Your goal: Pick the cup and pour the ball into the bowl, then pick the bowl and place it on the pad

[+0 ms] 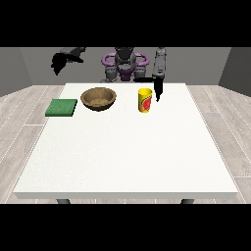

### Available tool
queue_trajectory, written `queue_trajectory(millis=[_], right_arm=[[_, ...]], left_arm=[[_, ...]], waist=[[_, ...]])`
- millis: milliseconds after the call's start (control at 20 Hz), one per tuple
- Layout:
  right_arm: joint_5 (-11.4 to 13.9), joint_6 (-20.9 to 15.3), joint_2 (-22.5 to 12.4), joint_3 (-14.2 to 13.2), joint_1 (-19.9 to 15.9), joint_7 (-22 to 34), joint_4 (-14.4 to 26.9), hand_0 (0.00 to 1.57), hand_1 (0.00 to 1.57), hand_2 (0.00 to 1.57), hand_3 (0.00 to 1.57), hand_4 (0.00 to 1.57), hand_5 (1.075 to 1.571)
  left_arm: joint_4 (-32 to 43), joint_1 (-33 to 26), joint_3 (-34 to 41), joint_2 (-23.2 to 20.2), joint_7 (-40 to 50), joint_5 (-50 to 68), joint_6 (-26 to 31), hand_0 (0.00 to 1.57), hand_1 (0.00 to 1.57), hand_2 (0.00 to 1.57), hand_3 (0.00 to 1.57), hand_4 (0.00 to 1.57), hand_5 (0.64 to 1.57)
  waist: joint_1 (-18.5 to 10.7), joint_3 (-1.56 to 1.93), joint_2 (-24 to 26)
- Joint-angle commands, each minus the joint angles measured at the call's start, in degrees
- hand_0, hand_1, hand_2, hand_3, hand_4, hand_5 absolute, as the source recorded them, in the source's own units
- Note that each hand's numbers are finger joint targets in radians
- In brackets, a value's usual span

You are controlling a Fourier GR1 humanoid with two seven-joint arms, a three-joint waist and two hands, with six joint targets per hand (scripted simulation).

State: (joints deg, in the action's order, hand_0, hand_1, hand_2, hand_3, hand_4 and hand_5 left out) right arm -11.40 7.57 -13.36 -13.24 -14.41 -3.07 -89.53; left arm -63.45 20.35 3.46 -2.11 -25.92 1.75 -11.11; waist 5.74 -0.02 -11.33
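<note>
Carefully now: your hand at the view's right (158, 90) hangs just beside the yellow cup (144, 100), fingers pointing down and, as far as you can see, straight, pinching nothing. Come in crooked and you may tip the cup, spilling its ball, which you cannot see. The wooden bowl (98, 98) stands near, to the view's left, with the green pad (62, 107) beyond. Nothing lies between them. The hand at the view's left (61, 62) hovers high; its fingers you cannot tell.
</note>
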Motion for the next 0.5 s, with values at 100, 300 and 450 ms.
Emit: queue_trajectory(millis=[100,300,450], right_arm=[[-0.98,3.20,-2.21,-1.55,1.17,-1.99,2.59,0.00,0.00,0.00,0.00,0.13,1.571],[-4.58,4.23,-5.41,-3.88,-2.58,2.35,0.36,0.00,0.00,0.00,0.00,0.00,1.571],[-5.73,6.31,-6.00,-4.45,-1.84,1.01,1.84,0.00,0.00,0.00,0.04,0.00,1.571]], left_arm=[[10.84,3.73,2.89,0.46,-6.77,0.62,0.03,0.00,0.00,0.00,0.00,0.00,1.444],[17.54,7.38,6.62,0.02,-13.04,1.75,-1.50,0.59,0.59,0.37,0.00,0.20,1.511],[16.68,4.81,4.10,-1.24,-12.30,-6.55,-13.15,1.28,1.28,1.57,1.57,1.07,1.564]], waist=[[1.66,0.00,0.11],[3.82,-0.03,-3.34],[5.68,0.02,-3.24]])
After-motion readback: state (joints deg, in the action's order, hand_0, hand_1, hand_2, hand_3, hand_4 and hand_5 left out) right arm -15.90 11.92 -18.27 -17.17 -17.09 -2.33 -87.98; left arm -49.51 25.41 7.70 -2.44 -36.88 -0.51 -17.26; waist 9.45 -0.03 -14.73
